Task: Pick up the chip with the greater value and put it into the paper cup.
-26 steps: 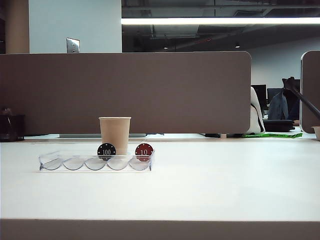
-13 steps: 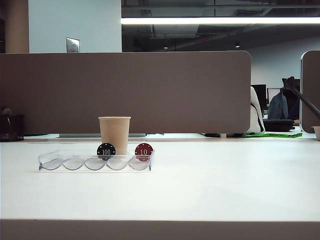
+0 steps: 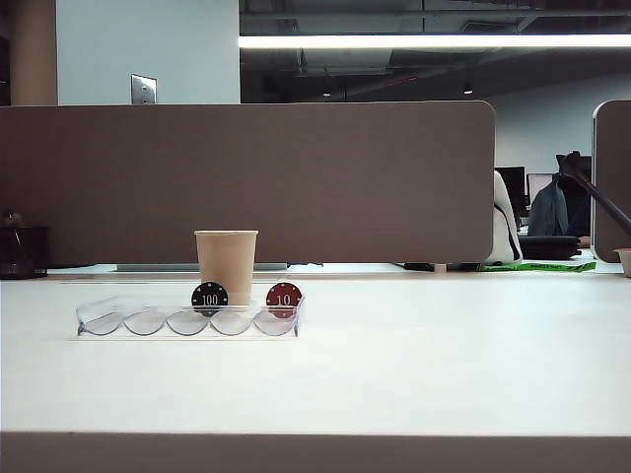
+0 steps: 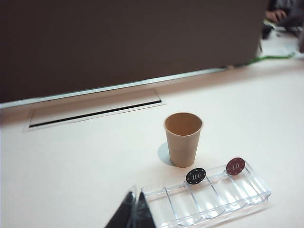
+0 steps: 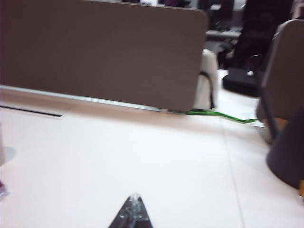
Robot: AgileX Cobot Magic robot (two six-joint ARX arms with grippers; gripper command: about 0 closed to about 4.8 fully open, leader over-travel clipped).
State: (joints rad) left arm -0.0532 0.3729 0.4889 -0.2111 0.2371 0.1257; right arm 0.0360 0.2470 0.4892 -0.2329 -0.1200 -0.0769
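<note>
Your left gripper (image 4: 134, 211) shows only its dark fingertips at the edge of the left wrist view, pressed together to a point and pinching nothing. It hangs high in front of the clear plastic chip tray (image 4: 247, 197), apart from it as far as you can tell. Your right gripper (image 5: 133, 213) is much the same: fingertips drawn together, nothing between them, above bare white table (image 5: 156, 161) well right of the tray. That view is blurred, and neither gripper shows in the exterior view.

The tray's see-through walls and scalloped slots (image 3: 187, 321) catch the light, so its near edges are hard to trace. Standing on edge in it is the black chip marked 100 (image 3: 210, 298), round, white numerals, light dots around the rim. It sits in a middle slot. To its right, at the right end of the tray, stands the red chip marked 10 (image 3: 284, 299), apart from the black one. From the left wrist you see both again, the black chip (image 4: 195, 175) and the red chip (image 4: 235, 166).

Just behind the tray stands the paper cup (image 3: 227, 262), upright, tan, tapered with a rolled rim; the black chip overlaps its base in the exterior view. From above, the cup (image 4: 183, 138) is open-mouthed and just beyond the tray's far wall.

Farthest back, a flat brown partition panel (image 3: 296, 177) spans the table.
</note>
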